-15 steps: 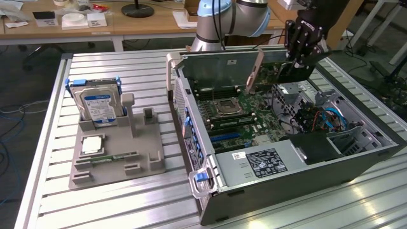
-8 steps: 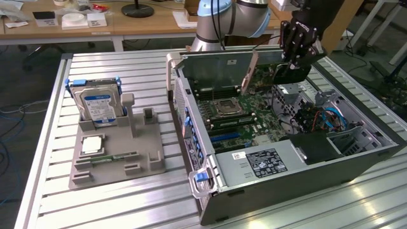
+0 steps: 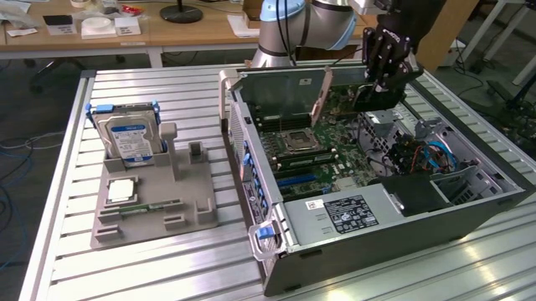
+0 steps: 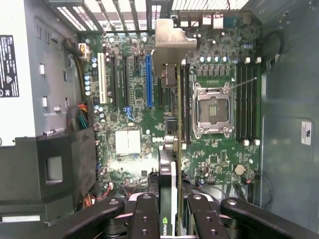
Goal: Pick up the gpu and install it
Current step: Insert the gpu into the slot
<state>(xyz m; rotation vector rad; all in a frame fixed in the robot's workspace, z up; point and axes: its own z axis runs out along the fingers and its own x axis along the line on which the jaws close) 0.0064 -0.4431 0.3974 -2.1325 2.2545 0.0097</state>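
Note:
My gripper (image 3: 383,84) hangs over the open computer case (image 3: 251,150), shut on the gpu (image 3: 368,99). The gpu is a dark card held on edge above the motherboard (image 3: 335,160), its metal end bracket (image 3: 322,94) toward the case's rear wall. In the wrist view the gpu (image 4: 169,164) runs edge-on from between my gripper's (image 4: 169,219) fingers (image 4: 144,219) out to its bracket (image 4: 172,45). It sits over the board between the blue slot (image 4: 148,82) and the CPU socket (image 4: 213,109). Whether its lower edge touches a slot cannot be told.
A grey fixture (image 3: 150,200) on the slatted table at the exterior view's left holds a silver hard drive with a blue label (image 3: 127,135), a chip and a green memory stick (image 3: 149,205). Inside the case are the power supply (image 3: 343,213), cables and drive bay (image 3: 418,153).

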